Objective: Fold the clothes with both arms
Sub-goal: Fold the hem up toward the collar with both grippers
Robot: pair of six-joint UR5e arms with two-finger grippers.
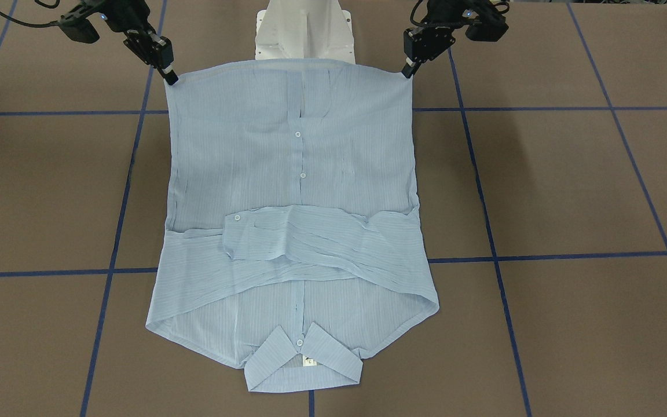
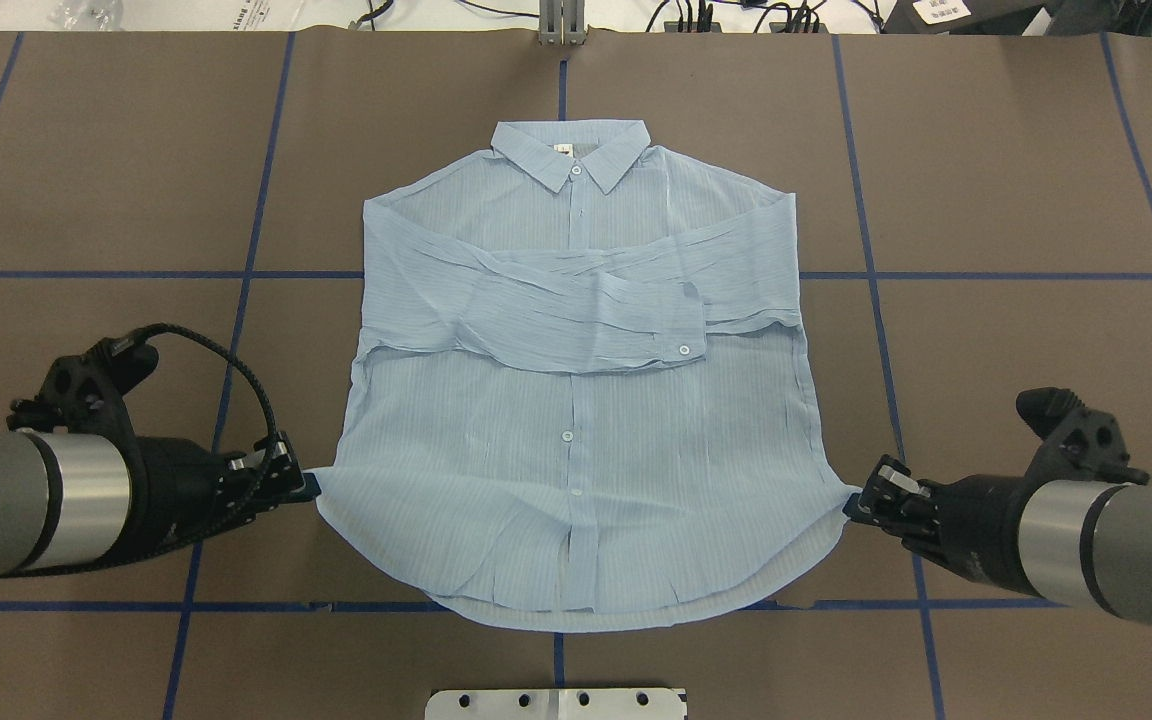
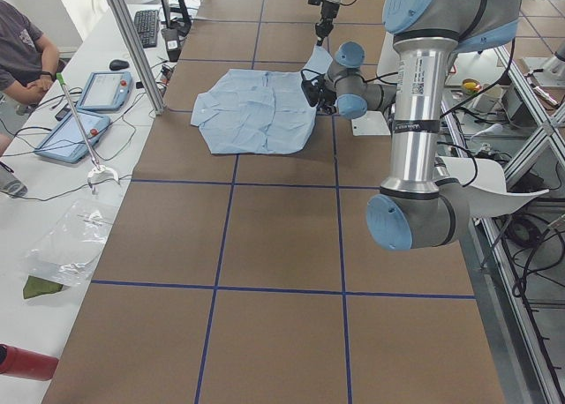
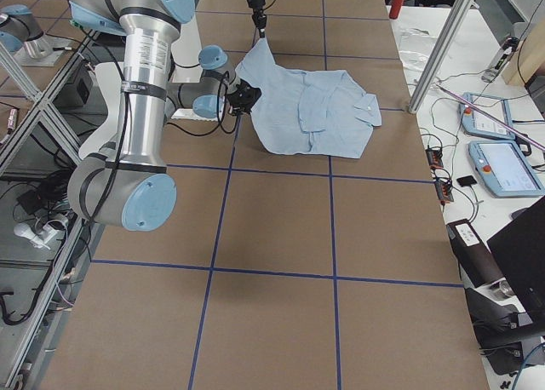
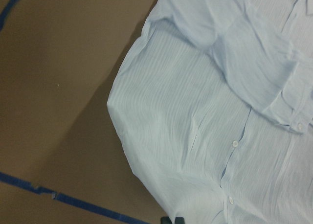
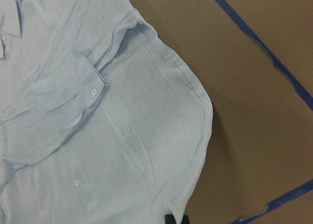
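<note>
Shirt (image 2: 576,430) lying front-up on counter (image 2: 986,200), sleeves folded across chest, collar at far side from robot. Left arm (image 2: 26,510) jaws pinching near hem corner; right arm (image 2: 1086,540) jaws pinching opposite corner, hem stretching between, corners hanging raised off counter.

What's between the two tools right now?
Only the shirt: its lower part spans from the left tool to the right tool, each gripping a side edge. The overhead view shows it.
</note>
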